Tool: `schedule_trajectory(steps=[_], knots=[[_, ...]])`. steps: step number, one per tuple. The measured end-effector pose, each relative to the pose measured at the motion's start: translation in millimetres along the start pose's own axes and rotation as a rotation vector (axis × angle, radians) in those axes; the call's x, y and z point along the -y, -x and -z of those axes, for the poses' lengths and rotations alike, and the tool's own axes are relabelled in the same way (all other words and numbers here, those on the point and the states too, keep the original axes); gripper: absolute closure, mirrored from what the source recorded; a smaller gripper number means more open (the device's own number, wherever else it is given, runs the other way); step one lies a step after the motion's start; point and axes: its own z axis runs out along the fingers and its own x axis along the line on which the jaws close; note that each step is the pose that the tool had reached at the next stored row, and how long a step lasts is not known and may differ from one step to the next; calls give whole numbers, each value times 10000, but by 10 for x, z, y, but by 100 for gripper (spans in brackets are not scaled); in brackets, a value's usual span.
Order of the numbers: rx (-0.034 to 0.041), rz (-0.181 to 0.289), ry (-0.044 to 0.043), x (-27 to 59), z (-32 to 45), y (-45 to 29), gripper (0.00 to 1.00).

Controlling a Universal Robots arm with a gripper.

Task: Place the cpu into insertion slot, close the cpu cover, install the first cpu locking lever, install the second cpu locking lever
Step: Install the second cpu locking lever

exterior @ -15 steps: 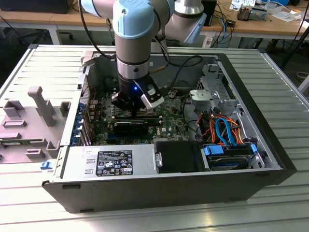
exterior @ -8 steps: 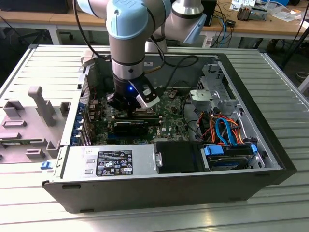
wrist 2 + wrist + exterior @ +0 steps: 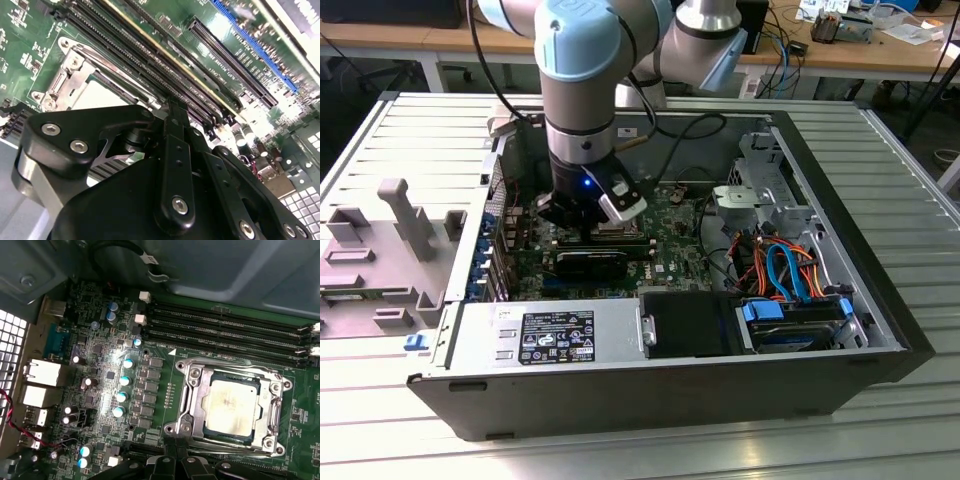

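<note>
Exterior view: 1 arm reaches down into 1 open computer case [image 3: 880, 330] lying on the counter [image 3: 380, 440]; its end effector [image 3: 588, 226] hangs just above the motherboard [image 3: 670, 250].

First wrist view: 1 cpu [image 3: 231, 406] sits in its socket, framed by 1 cpu cover [image 3: 192, 390] that appears lowered around it, so placing and covering look done. Whether either of the 2 levers is latched cannot be told. 4 memory slots [image 3: 225, 330] run beside the socket. The end effector is closed.
</note>
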Motion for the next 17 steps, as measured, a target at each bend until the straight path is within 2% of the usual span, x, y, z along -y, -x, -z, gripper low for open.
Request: schedule_trajectory(steps=[4,11,15,17], knots=[[7,33,45,-24,-6,-20,89],[41,100,257,-30,-17,-49,89],[49,121,308,-29,-24,-48,89],[62,123,364,-28,-39,-48,89]])
